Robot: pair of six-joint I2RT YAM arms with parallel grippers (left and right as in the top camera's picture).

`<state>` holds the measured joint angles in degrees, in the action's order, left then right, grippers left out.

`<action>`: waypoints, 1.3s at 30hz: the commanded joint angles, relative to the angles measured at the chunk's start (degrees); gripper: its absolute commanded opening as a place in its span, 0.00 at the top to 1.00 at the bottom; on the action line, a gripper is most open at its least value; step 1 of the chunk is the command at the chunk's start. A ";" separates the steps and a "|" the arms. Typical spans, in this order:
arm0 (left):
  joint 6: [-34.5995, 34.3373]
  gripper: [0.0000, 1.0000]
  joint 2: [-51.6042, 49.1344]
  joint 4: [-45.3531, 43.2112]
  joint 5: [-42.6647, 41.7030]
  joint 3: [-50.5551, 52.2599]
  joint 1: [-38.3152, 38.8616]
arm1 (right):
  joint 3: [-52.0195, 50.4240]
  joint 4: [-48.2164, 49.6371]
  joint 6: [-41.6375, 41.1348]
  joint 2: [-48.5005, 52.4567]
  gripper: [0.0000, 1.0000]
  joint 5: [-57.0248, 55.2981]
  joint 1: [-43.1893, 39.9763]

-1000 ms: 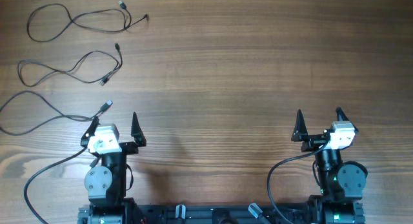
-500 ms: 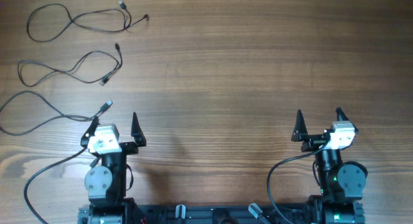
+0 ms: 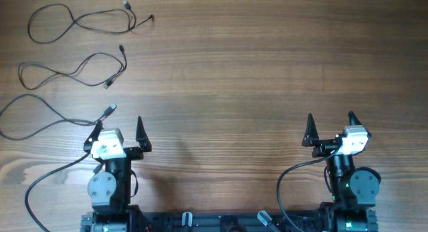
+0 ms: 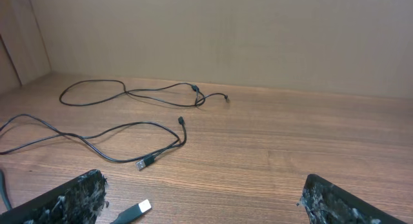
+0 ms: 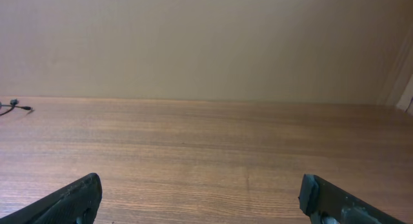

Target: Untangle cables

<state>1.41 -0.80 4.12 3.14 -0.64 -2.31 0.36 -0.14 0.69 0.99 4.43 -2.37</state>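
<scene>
Dark cables (image 3: 108,83) lie at ten o'clock on the wooden surface (image 3: 254,71) as three separate strands, none crossing, while your left fingers (image 3: 141,130) and right fingers (image 3: 310,129) stand apart and empty near six o'clock, so simply verify the separation and avoid disturbing them.

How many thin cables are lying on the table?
3, all left on the table: the farthest cable, the middle cable, and the nearest cable, whose plug lies beside the left pincer.

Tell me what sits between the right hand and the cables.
Nothing but bare table, as the overhead view shows: the right hand is open, and the cables lie far left, nearest the left hand.
</scene>
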 commanded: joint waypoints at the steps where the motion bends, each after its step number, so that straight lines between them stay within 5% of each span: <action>1: -0.17 0.00 0.52 0.00 -0.50 0.33 0.33 | -0.07 0.17 -0.81 -0.72 0.00 -0.57 -0.22; 39: -0.17 0.00 0.52 0.00 -0.50 0.33 0.33 | -0.07 0.17 -0.79 -0.72 0.00 -0.57 -0.22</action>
<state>1.41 -0.80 4.10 3.14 -0.64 -2.31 0.36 -0.14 0.69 0.99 4.43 -2.37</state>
